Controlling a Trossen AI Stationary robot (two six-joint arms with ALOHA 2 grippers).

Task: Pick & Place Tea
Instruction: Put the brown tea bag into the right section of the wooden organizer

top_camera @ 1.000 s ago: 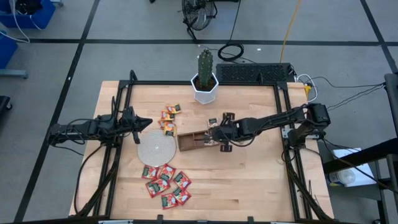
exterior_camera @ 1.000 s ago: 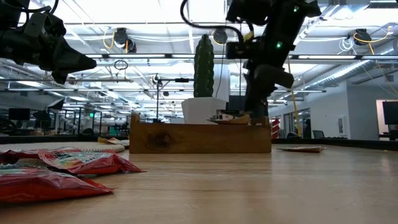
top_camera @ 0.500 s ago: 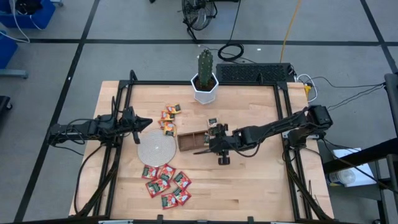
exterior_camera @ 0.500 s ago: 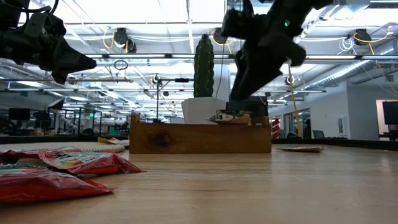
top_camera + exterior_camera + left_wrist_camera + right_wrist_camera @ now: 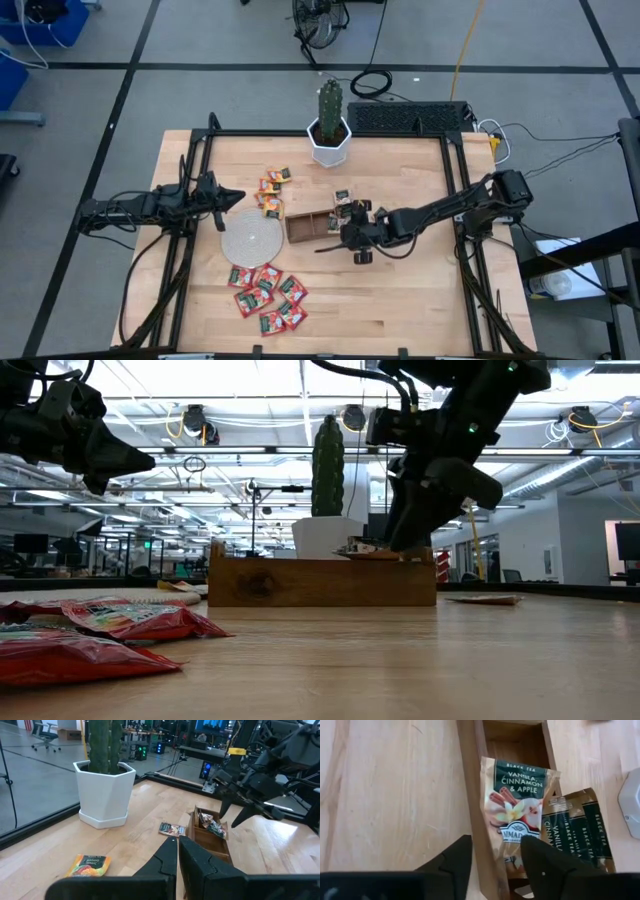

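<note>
Right wrist view shows the right gripper with jaws parted but closing on a whitish tea sachet that leans up in the tray, so that placement isn't finished yet. Left gripper waits closed over the desk.

The right gripper is over a brown wooden tray on a pale wood table. Its two dark fingers are apart, with one long wall of the tray between them. A whitish tea sachet with a dark green top leans on that wall. A second sachet lies just beside it, tilted. A pale grey thing shows at the edge.
</note>
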